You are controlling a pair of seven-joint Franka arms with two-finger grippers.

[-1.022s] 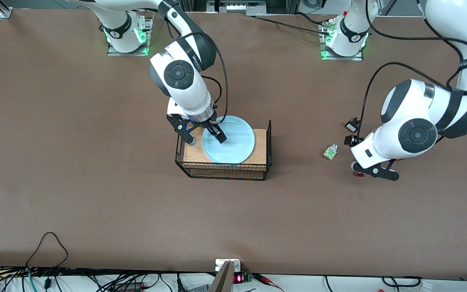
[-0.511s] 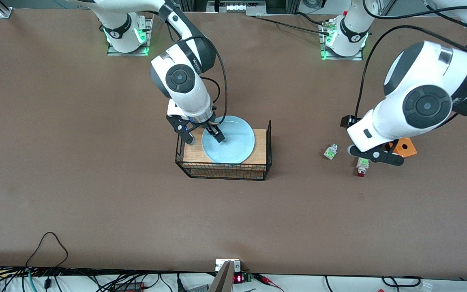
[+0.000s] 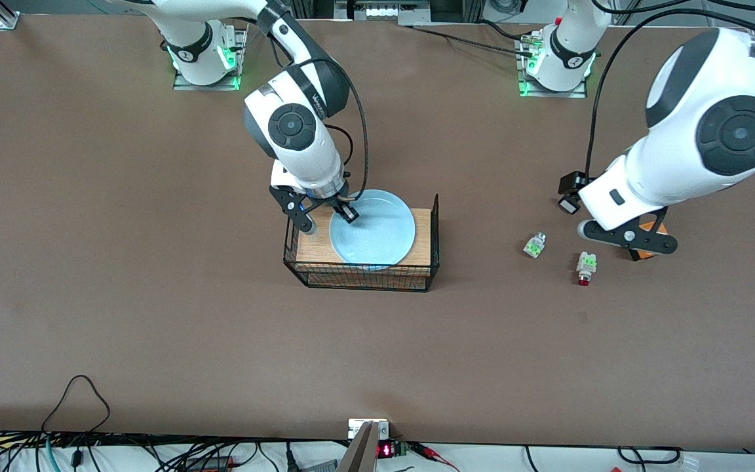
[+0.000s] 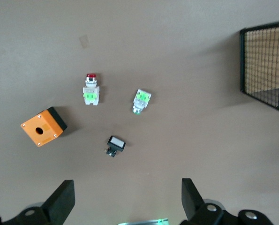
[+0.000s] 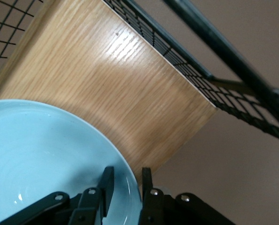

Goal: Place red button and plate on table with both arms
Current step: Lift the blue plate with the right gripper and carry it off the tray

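Lift is the news: the red button (image 3: 584, 269) now lies near other parts on the tabletop (image 3: 154, 328), toward the left arm's end. The left claw (image 3: 626, 239) has lifted higher and hangs wide and empty over the orange box (image 3: 647, 248). Farther back, the right claw (image 3: 345, 213) is closing on the rim of the plate (image 3: 377, 233), which has barely shifted and still sits on the wire basket (image 3: 364, 275). Lettering on the right arm is too small to read.
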